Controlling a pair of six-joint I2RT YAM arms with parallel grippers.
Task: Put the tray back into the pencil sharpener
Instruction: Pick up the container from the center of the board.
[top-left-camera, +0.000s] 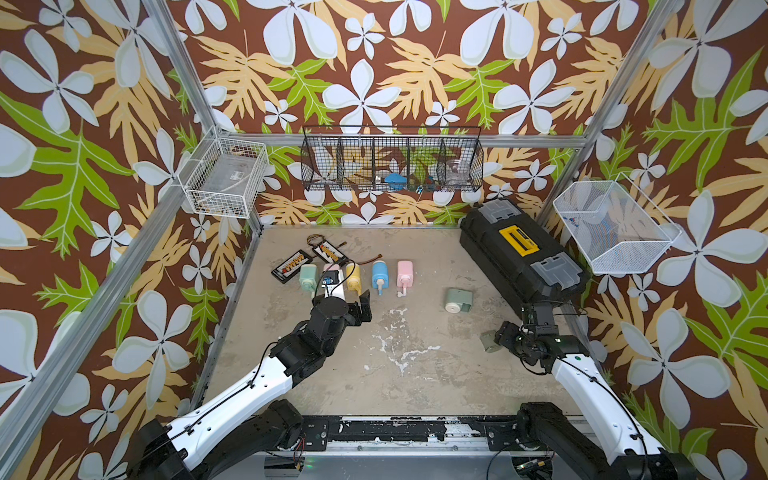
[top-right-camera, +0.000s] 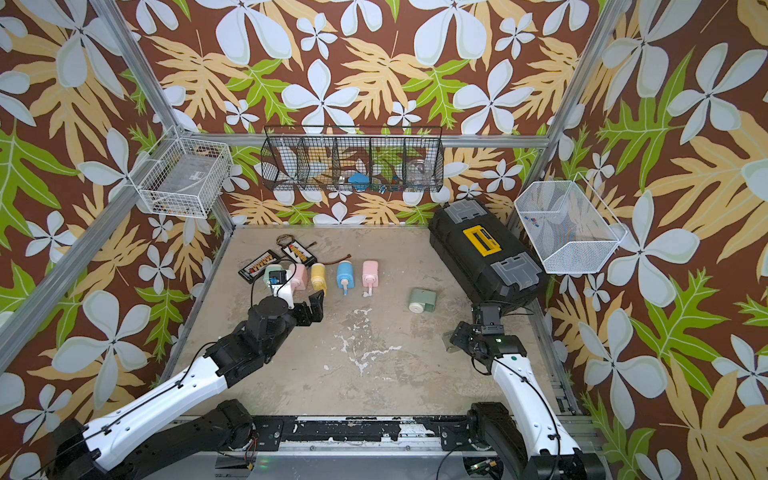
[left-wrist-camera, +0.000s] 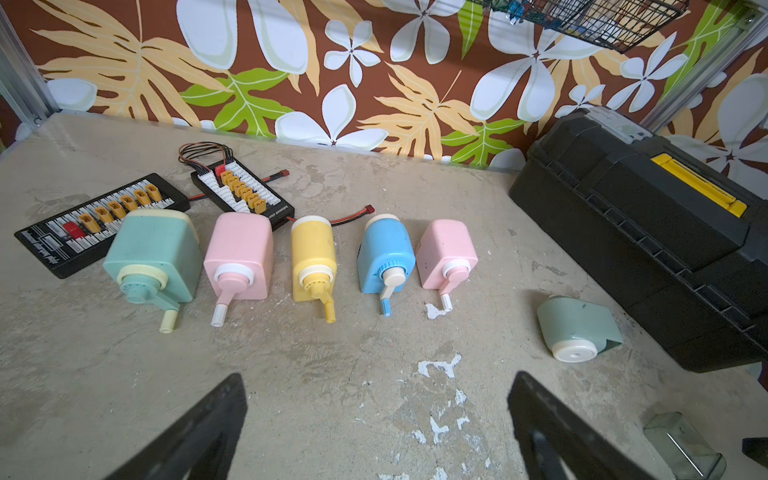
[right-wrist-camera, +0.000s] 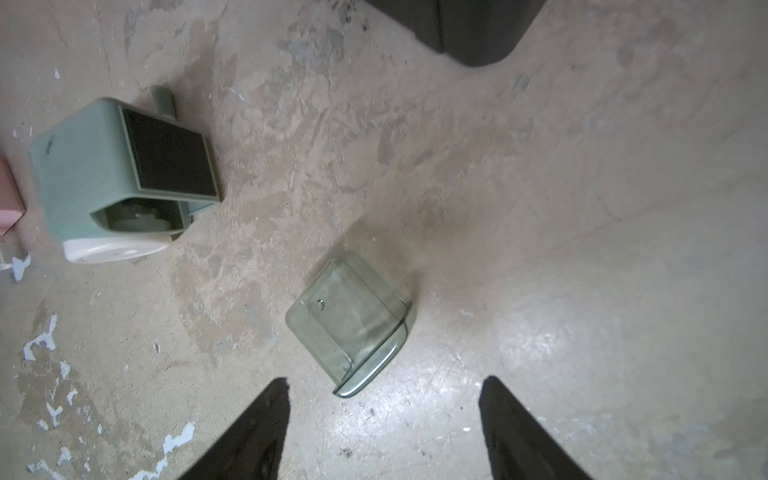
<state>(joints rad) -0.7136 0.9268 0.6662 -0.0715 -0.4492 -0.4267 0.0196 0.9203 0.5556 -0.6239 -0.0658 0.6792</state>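
The pencil sharpener is sage green with a white end and lies on its side right of the table's middle. Its tray slot is empty and faces my right wrist camera. The tray is clear, green-tinted plastic and lies loose on the table, nearer the front than the sharpener. My right gripper is open just behind the tray's rim, with nothing between its fingers. My left gripper is wide open and empty over the table, in front of a row of coloured sharpeners.
Several coloured sharpeners stand in a row at the back left, with two black connector boards behind them. A black toolbox with a yellow handle lies at the back right, close to the green sharpener. Wire baskets hang on the walls.
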